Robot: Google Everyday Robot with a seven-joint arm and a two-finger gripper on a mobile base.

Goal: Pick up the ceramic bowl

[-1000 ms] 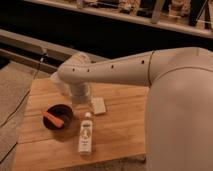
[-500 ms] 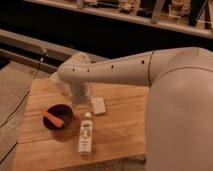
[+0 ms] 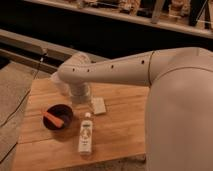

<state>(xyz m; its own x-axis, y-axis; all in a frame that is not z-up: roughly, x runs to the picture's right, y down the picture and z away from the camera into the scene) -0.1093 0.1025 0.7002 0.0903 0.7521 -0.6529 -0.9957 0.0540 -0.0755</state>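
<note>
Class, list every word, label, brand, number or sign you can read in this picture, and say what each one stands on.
Readable text: none.
White bottle, lying on the wooden table: any print is too small to read.
Ceramic bowl: no marking shows.
Small white square beside it: looks blank.
Gripper, low over the table just right of the bowl: no lettering shows.

I'm seeing what looks like a workshop or lab. There's a butcher-block wooden table, a cable trailing across bare grey floor, and a long shelf of blurred items behind. My gripper hangs low over the table.
</note>
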